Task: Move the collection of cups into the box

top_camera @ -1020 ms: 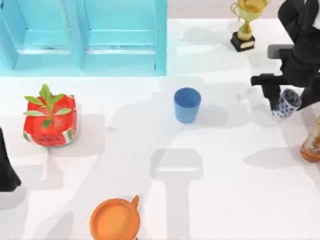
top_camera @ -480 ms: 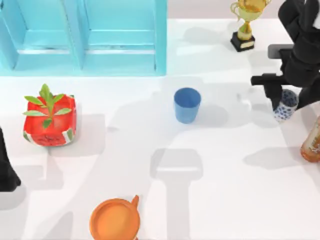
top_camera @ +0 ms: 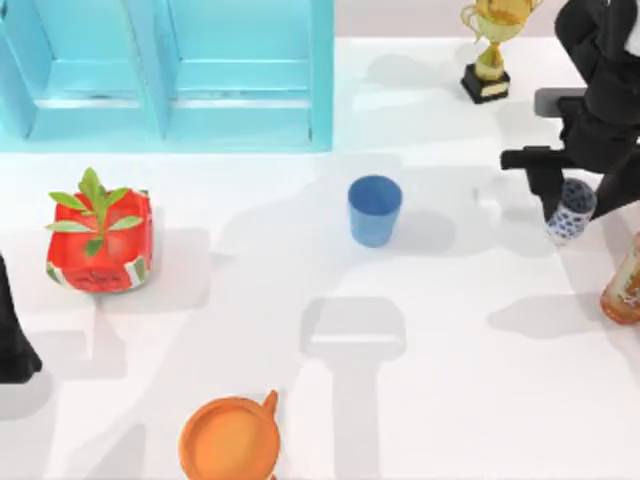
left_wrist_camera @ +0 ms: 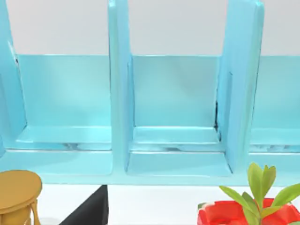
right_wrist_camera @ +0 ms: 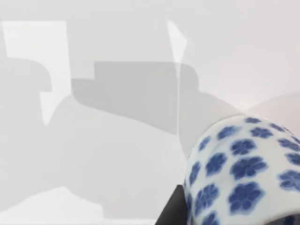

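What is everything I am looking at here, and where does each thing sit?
blue cup: one, plain blue, upright near the table's middle.
patterned cup: one, white with dark-blue flowers, at the table's right, at the right gripper.
box: one, light blue, with compartments, far left of the table.
trophy: one, gold on a black base, far right.
plant pot: one, red with green leaves, left side.
orange dish: one, near edge.
amber bottle: one, right edge.
table: one, white.
right gripper: black, on the patterned cup.
left arm: black, parked at the left edge.
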`<state>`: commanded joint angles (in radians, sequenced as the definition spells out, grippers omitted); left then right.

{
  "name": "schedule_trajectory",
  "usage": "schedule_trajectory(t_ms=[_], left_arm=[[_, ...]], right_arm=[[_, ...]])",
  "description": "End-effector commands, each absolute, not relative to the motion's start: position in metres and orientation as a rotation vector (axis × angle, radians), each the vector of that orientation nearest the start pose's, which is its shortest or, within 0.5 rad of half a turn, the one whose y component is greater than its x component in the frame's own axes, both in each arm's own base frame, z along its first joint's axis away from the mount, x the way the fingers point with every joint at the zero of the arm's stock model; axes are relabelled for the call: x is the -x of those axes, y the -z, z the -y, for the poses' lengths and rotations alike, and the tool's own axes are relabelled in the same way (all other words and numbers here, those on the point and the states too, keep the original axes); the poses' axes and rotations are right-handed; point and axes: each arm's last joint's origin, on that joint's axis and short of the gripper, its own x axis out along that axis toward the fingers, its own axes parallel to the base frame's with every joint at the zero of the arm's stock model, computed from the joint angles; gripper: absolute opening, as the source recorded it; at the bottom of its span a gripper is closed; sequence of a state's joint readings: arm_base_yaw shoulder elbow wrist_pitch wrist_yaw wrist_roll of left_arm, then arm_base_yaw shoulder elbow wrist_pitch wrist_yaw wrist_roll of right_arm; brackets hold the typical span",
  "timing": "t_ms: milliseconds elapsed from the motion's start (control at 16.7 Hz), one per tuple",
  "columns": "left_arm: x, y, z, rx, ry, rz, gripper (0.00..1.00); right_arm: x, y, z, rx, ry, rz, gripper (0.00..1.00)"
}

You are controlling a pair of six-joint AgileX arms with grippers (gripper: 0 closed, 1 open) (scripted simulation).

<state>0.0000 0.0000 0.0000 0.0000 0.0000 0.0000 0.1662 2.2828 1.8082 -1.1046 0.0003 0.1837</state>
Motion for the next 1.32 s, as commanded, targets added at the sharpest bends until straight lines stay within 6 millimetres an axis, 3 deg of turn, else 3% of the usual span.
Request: schedule_trajectory(t_ms=[120,300,600,840,1200,1320], left_arm=[[-0.106,-0.16,0.001,0.0,0.0,0.0,1.0],[-0.106,-0.16,0.001,0.0,0.0,0.0,1.0],[-0.106,-0.16,0.001,0.0,0.0,0.0,1.0],[-0.106,-0.16,0.001,0.0,0.0,0.0,1.0],[-0.106,-0.16,0.001,0.0,0.0,0.0,1.0],[-0.106,-0.16,0.001,0.0,0.0,0.0,1.0]], right_arm=[[-0.436,-0.152,-0.083,-0.006,-0.004,-1.581,0.0],[-0.438,-0.183,-0.076,-0.001,-0.027,-1.553,0.0],[-0.442,-0.226,-0.017,-0.006,-0.019,-1.538,0.0],[-0.436,-0.238,0.023,-0.008,0.005,-1.57,0.0],[-0.436,-0.236,0.024,-0.007,0.006,-1.577,0.0],[-0.429,-0.242,0.037,-0.007,0.006,-1.573,0.0]])
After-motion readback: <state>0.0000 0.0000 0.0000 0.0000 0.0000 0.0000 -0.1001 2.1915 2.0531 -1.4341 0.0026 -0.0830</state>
